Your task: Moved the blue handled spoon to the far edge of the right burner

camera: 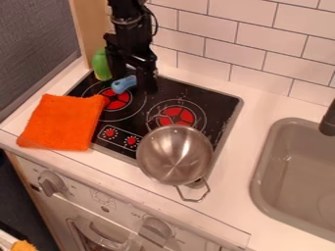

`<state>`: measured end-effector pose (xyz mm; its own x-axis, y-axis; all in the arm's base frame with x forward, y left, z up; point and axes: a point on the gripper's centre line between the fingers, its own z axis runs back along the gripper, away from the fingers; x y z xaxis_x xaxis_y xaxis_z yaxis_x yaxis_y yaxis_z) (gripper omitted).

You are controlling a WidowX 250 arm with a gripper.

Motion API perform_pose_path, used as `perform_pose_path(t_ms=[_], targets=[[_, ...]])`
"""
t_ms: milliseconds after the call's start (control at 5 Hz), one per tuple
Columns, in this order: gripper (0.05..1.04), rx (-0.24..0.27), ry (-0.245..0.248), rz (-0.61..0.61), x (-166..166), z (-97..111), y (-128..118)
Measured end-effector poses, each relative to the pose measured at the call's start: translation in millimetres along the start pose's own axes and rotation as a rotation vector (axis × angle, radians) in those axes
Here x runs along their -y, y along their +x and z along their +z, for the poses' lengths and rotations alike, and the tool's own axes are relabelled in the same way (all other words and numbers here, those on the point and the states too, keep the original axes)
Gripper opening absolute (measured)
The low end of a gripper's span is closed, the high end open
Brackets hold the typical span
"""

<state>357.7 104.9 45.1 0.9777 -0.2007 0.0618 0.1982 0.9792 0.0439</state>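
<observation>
Camera view: blue handled spoon (122, 85) at jaws of gripper (136, 78); cannot tell if spread or pinching. Weak hold could let it drop below them

A white tiled wall (235, 37) stands behind a pale counter (242, 162) with a grey sink (294, 166)

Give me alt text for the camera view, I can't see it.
A black robot gripper is at a blue handle by the left burner of a black toy stovetop. A metal pot sits front right, an orange cloth lies at the left, and a gray sink is farther right.
</observation>
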Motion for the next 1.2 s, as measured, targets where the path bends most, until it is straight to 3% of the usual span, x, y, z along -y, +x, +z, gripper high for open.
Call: perform_pose_path(t_ms=[400, 600, 800, 1200], targets=[[1.001, -0.013, 0.001, 0.006, -30.6, -11.7, 8.0], [1.001, -0.005, -0.028, 0.002, -28.6, -26.6, 16.2], [0.932, 0.016, -0.051, -0.009, -22.1, -39.3, 28.1], [0.365, -0.013, -0.046, -0.030, -12.8, -41.8, 26.6]])
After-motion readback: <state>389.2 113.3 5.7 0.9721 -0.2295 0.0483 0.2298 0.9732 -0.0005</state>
